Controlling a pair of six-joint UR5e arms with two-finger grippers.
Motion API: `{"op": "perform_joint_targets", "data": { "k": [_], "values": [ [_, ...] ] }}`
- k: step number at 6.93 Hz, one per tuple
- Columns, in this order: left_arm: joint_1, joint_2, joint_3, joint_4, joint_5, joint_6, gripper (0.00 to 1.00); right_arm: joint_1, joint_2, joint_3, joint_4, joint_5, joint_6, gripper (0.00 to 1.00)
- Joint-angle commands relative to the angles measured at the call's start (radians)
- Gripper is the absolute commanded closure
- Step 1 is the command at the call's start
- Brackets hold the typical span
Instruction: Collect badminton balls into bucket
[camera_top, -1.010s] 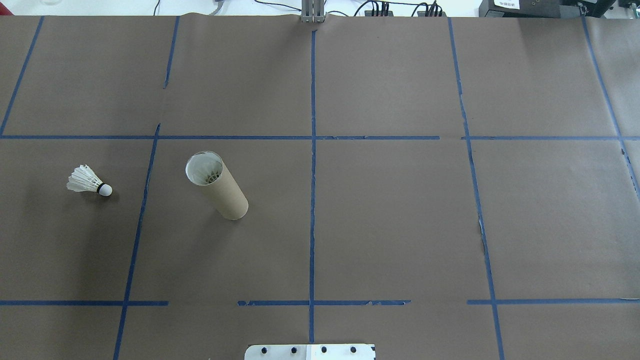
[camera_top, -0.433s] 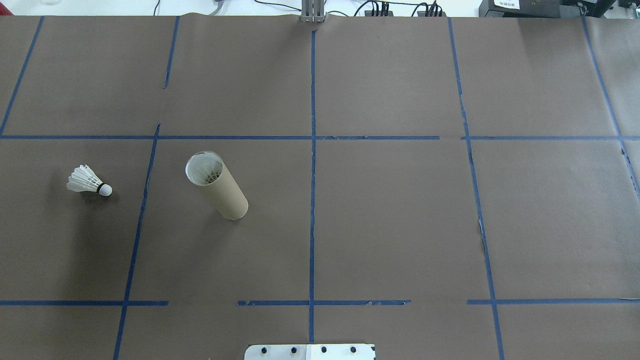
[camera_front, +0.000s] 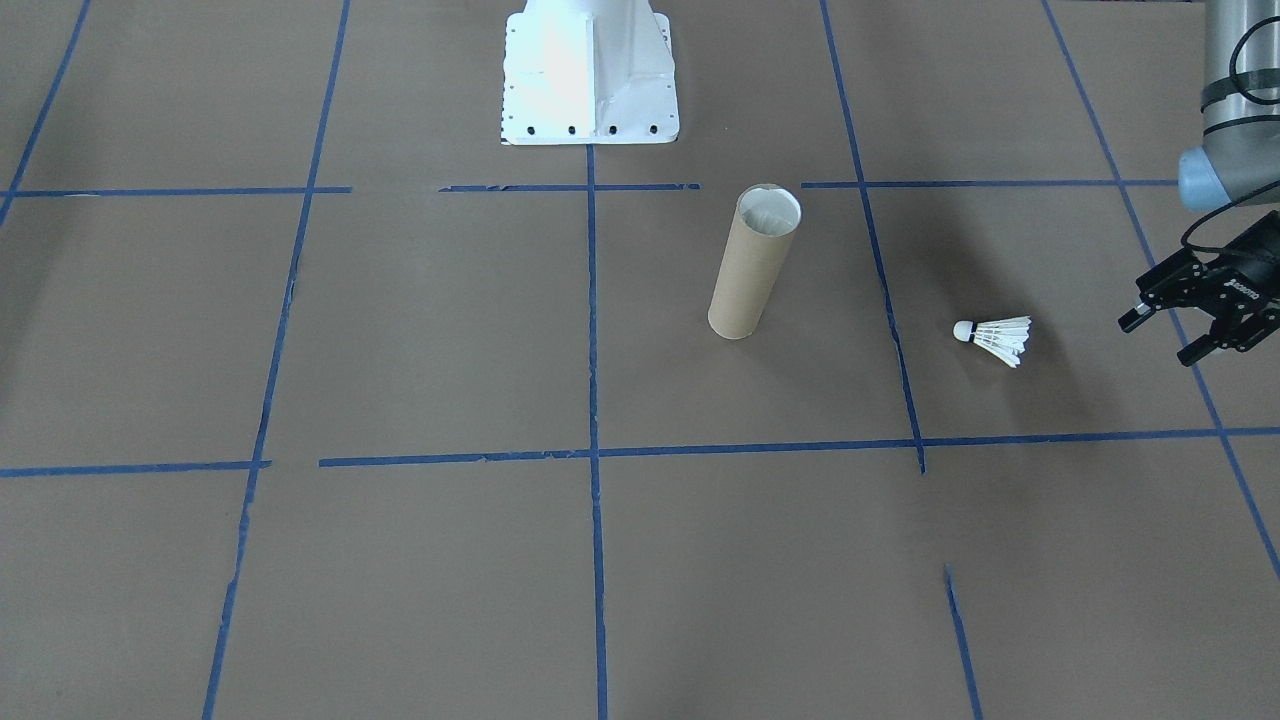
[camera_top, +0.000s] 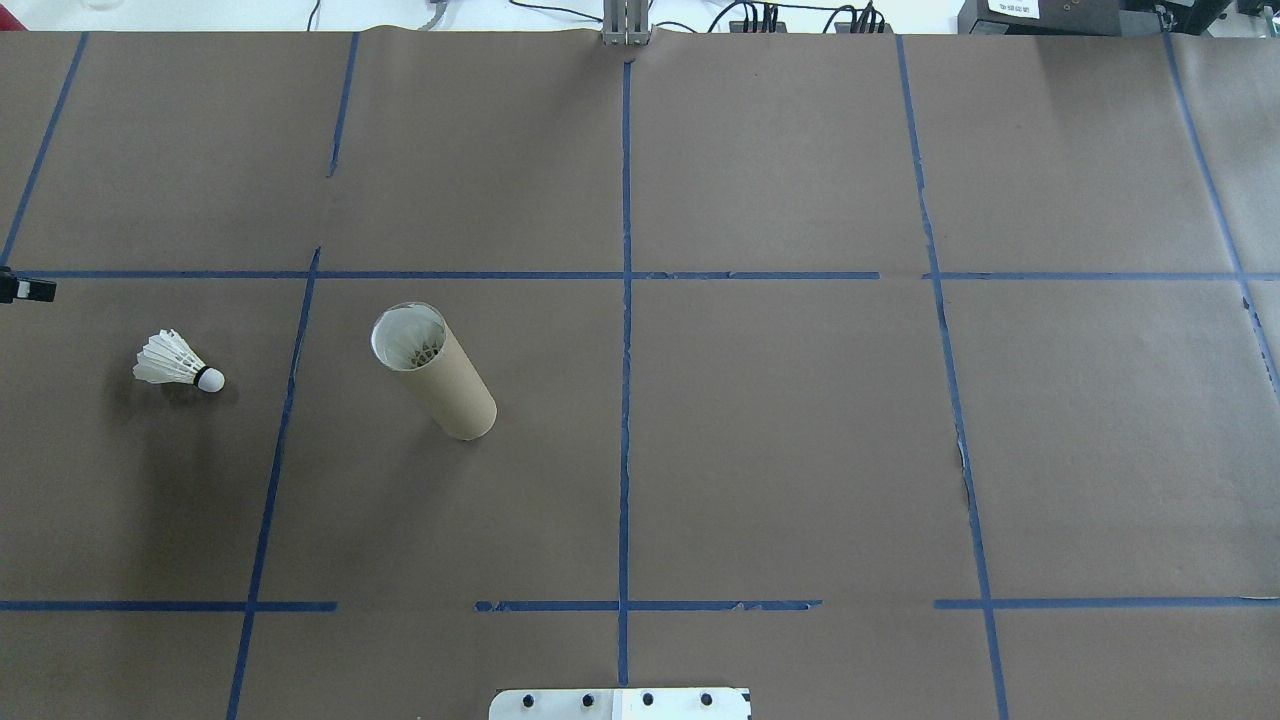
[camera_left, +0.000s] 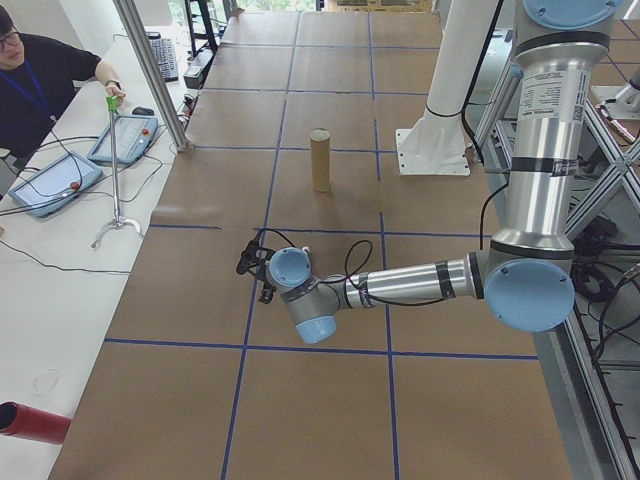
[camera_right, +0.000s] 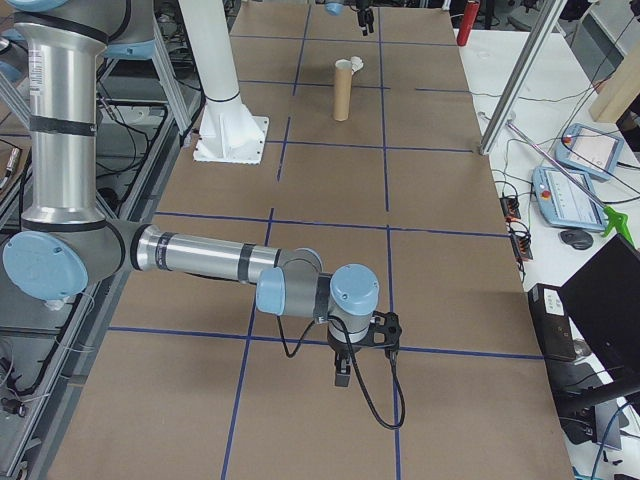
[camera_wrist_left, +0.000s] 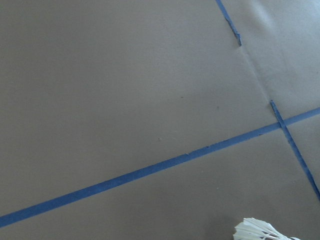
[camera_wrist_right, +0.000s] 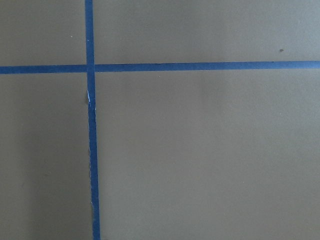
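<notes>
One badminton ball (camera_front: 990, 338) lies on its side on the brown paper, cork tip toward the bucket (camera_front: 752, 262). The overhead view shows that ball (camera_top: 178, 362) left of the upright cardboard bucket (camera_top: 435, 372), and feathers of another ball (camera_top: 425, 350) show inside the bucket's mouth. My left gripper (camera_front: 1160, 338) hovers open and empty just beyond the lying ball's feather end; only a fingertip (camera_top: 25, 290) shows overhead. Feathers (camera_wrist_left: 262, 231) sit at the bottom edge of the left wrist view. My right gripper (camera_right: 345, 365) hangs far off over bare paper; I cannot tell whether it is open or shut.
The white robot base (camera_front: 588, 75) stands behind the bucket. Blue tape lines (camera_top: 625, 300) cross the paper. A person (camera_left: 40, 80) sits at a side table with tablets (camera_left: 50, 185) beyond the left end. A red cylinder (camera_left: 30, 422) lies there too.
A fingertip of my left gripper has come into the overhead view at the left edge. The ball and the bucket have not moved.
</notes>
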Motion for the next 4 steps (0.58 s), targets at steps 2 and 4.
{"op": "perform_joint_targets", "data": {
  "k": [2,4],
  "values": [
    [0.095,-0.012,0.04,-0.167,0.041,-0.176,0.0,0.0,0.0,0.0,0.0,0.0,0.0,0.0],
    [0.144,-0.044,0.046,-0.165,0.066,-0.285,0.0,0.0,0.0,0.0,0.0,0.0,0.0,0.0]
  ]
}}
